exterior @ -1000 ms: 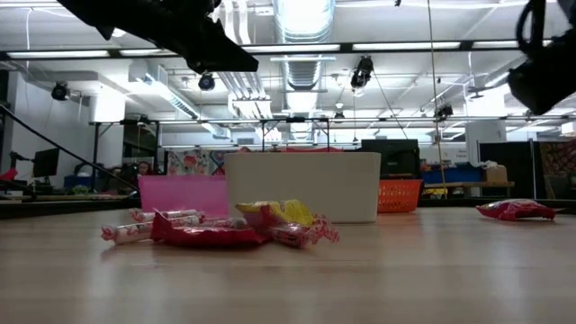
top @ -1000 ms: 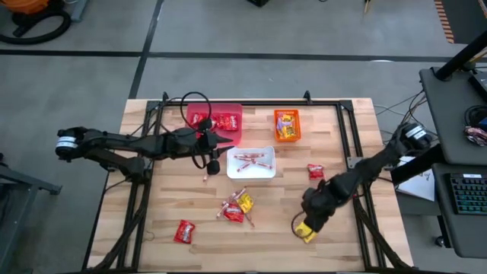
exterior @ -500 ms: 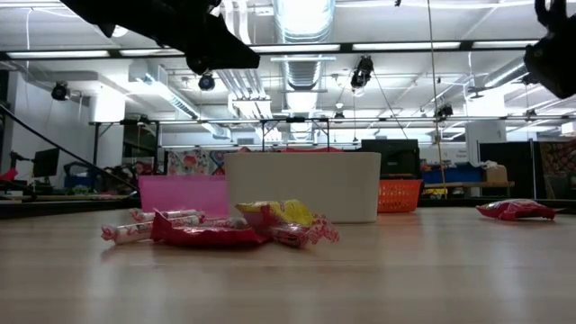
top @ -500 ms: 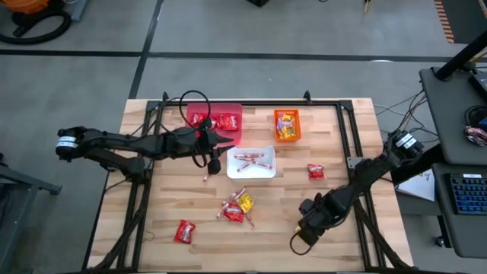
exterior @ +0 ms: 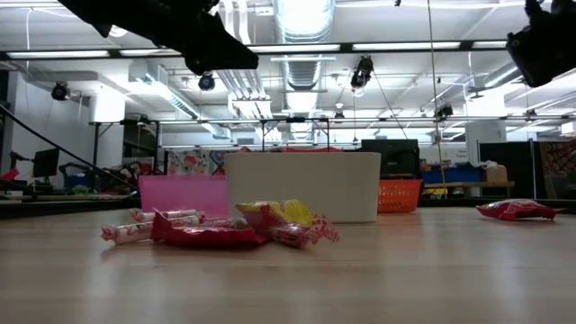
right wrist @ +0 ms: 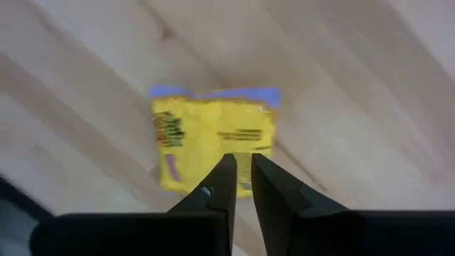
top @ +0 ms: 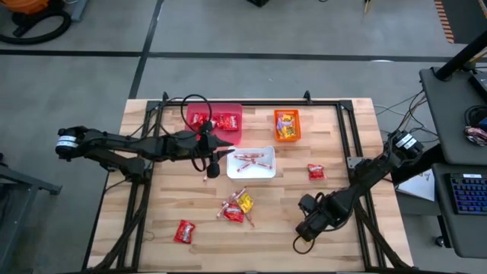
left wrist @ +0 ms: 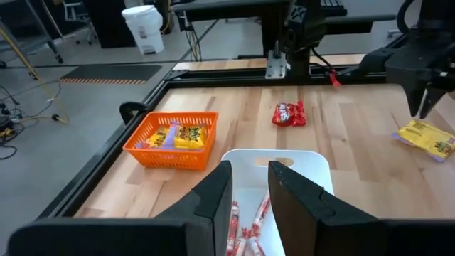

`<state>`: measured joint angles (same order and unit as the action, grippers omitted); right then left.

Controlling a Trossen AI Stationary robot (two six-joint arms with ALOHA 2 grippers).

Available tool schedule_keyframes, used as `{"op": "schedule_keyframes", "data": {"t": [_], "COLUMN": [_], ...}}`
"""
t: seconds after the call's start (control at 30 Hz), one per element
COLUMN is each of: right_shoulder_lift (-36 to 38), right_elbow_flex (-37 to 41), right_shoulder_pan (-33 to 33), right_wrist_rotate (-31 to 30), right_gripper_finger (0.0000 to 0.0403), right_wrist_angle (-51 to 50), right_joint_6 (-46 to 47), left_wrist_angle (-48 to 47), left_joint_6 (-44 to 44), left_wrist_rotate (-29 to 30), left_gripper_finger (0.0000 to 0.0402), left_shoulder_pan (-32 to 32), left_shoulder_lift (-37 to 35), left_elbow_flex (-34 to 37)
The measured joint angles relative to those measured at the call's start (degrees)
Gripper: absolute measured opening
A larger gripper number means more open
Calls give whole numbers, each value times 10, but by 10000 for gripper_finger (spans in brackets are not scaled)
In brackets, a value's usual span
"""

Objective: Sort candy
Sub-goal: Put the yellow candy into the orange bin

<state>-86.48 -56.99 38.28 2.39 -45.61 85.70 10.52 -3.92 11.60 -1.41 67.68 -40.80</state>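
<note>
Bins (top: 252,162) partly filled, loose candy (top: 237,208) left mid-table, right gripper (right wrist: 239,165) nearly pressed together, empty, over a yellow packet (right wrist: 213,135) lying near the table's front-right; left gripper (left wrist: 249,178) narrowly parted, empty, above the white bin.

Bright, even ceiling lights (exterior: 306,45) are flooding the scene, casting soft shadows. The yellow packet (right wrist: 213,139) is looking blurred in the right wrist view; the wooden table (exterior: 360,279) foreground is looking soft.
</note>
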Motion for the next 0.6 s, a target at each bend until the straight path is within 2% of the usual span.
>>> {"op": "schedule_keyframes", "data": {"t": [0.4,0.6], "right_shoulder_lift": [0,0], "right_elbow_flex": [0,2], "right_shoulder_pan": [0,0], "right_wrist_rotate": [1,1], "right_gripper_finger": [139,151], "right_wrist_angle": [9,12], "right_joint_6": [50,87], "left_wrist_angle": [1,1], "left_joint_6": [-9,-9], "left_wrist_rotate": [0,0], "left_gripper_finger": [78,78], "left_shoulder_pan": [0,0], "left_shoulder_lift": [0,0], "left_elbow_flex": [0,0]}}
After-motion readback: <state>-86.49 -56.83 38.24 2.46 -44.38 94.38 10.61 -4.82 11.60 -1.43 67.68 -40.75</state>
